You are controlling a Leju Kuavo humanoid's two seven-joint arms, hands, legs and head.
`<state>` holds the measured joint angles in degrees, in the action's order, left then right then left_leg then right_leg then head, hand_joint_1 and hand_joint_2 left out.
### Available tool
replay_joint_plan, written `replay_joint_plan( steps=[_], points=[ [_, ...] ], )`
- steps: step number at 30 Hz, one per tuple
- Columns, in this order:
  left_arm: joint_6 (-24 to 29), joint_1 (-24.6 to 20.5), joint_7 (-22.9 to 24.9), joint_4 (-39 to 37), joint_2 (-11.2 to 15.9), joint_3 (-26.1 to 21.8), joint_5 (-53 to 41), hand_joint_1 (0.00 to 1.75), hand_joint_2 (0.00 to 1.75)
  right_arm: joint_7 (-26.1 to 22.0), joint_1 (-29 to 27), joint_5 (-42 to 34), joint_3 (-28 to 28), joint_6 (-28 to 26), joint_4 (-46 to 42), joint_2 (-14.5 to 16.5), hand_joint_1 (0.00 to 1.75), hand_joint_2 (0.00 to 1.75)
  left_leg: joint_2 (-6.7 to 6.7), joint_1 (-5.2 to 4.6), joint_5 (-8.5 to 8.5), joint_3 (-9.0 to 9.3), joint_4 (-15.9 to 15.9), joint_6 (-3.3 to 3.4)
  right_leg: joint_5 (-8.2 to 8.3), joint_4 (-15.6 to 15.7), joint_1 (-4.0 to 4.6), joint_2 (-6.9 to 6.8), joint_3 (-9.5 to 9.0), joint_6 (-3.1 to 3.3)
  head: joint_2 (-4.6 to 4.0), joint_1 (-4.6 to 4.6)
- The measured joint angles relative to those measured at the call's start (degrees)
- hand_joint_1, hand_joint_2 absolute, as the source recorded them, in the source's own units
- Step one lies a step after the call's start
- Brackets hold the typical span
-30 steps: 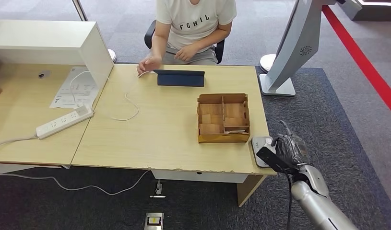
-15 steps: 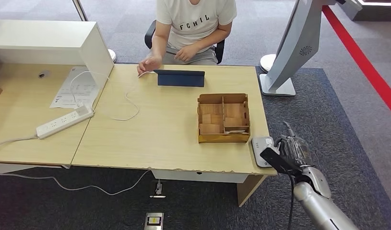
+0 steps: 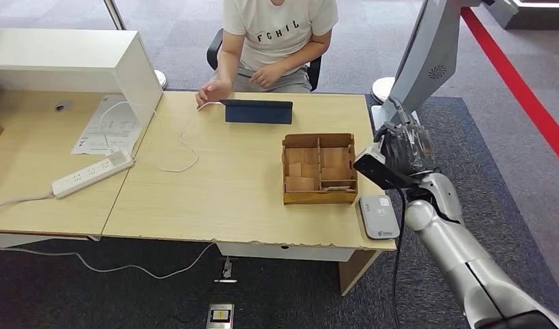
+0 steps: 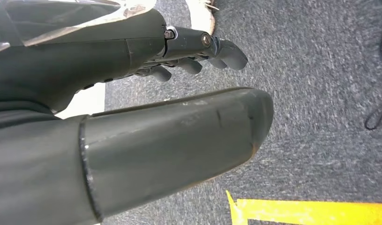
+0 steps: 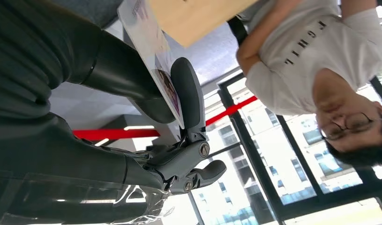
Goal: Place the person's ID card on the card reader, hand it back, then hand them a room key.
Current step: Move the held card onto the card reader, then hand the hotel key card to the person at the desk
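Right hand [image 3: 402, 147] is up off the card reader [image 3: 378, 216] now. A second ago it sat low at the desk's near right corner, over the reader; it has since risen and moved forward, and hangs off the right edge of the desk [image 3: 242, 185], level with the wooden tray [image 3: 319, 168] and just to its right.

Right wrist view: the ID card [image 5: 153, 56] is pinched between the thumb [image 5: 128, 77] and a finger [image 5: 189, 96]; the printed face with a small photo is visible and the card's far end sticks out past the fingertips. The other fingers are curled underneath. So the card is in the right hand, in the air, off the reader. The reader is uncovered in the head view, grey, face up, at the near right corner of the desk, partly overhanging the edge.

Person [image 3: 280, 38] in a white T-shirt sits at the far side of the desk, one hand [image 3: 212, 90] resting at the desk edge by a white cable, beside the dark blue tablet [image 3: 258, 112]. No change in posture across the frames. Tray, power strip [image 3: 92, 173] and papers haven't moved.

Left hand [image 4: 146, 122]: left wrist view shows it over grey carpet with a yellow floor line, thumb straight, fingers loosely bent, holding nothing.
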<state>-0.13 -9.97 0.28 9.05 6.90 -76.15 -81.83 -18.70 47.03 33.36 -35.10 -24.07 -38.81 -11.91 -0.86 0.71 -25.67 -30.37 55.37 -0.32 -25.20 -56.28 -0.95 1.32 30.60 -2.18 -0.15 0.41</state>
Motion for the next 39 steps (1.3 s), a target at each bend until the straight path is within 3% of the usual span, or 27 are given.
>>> replay_joint_plan(
  steps=[6, 15, 21, 25, 35, 36, 39],
  points=[
    [-1.6, 0.0, -1.0, 0.0, 0.0, 0.0, -0.3, 0.00, 0.00, 0.8, 6.1, 5.1, -0.8, 2.1, -1.9, 4.4, 1.75, 1.75, 0.00, 0.01, 0.00, -0.03, 0.0, 0.00, 0.00, 0.0, 0.01, 0.00, 0.03, 0.00, 0.00, 0.00],
    [-1.9, 0.0, -2.3, 0.0, -0.1, 0.0, -0.4, 0.00, 0.00, 2.8, 13.0, 10.9, -3.0, 2.2, 5.2, 10.6, 1.75, 1.75, -0.01, 0.01, 0.00, -0.05, 0.0, 0.00, 0.00, 0.0, 0.01, 0.00, 0.05, 0.00, 0.00, 0.02],
    [-1.8, 0.2, -0.6, 0.0, -0.1, 0.0, -0.3, 0.00, 0.00, 8.8, 15.9, 19.5, -5.8, 1.7, 11.0, 12.5, 1.75, 1.75, -0.01, 0.01, 0.00, -0.06, 0.0, 0.00, 0.00, 0.0, 0.01, 0.00, 0.08, 0.00, 0.00, 0.02],
    [-1.6, 0.3, 0.2, 0.0, -0.3, 0.0, -0.2, 0.00, 0.00, 11.1, 16.7, 20.9, -7.4, 2.0, 13.9, 13.1, 1.75, 1.75, -0.02, 0.01, 0.00, -0.07, 0.0, 0.00, 0.00, 0.0, 0.01, -0.01, 0.09, 0.00, 0.00, 0.01],
    [-1.6, 0.4, 1.5, 0.0, -0.3, 0.0, -0.2, 0.00, 0.00, 12.2, 17.2, 21.7, -9.1, 2.7, 17.9, 13.3, 1.75, 1.75, -0.01, 0.01, -0.01, -0.07, 0.0, 0.00, 0.00, 0.0, 0.01, 0.00, 0.10, 0.01, 0.00, 0.01],
    [-1.6, 0.4, 1.6, 0.0, -0.3, 0.0, -0.2, 0.00, 0.00, 12.2, 17.2, 21.7, -9.2, 2.7, 18.2, 13.3, 1.33, 1.75, -0.01, 0.01, -0.01, -0.07, 0.0, 0.00, 0.01, 0.0, 0.01, 0.00, 0.11, 0.01, 0.00, 0.01],
    [-1.6, 0.3, 1.8, 0.0, -0.3, 0.0, -0.2, 0.00, 0.00, 12.4, 17.2, 21.8, -9.3, 2.6, 18.7, 13.4, 0.02, 0.44, -0.01, 0.01, -0.01, -0.07, 0.0, 0.00, 0.00, 0.0, 0.01, 0.00, 0.11, 0.01, 0.00, 0.01]
  ],
)
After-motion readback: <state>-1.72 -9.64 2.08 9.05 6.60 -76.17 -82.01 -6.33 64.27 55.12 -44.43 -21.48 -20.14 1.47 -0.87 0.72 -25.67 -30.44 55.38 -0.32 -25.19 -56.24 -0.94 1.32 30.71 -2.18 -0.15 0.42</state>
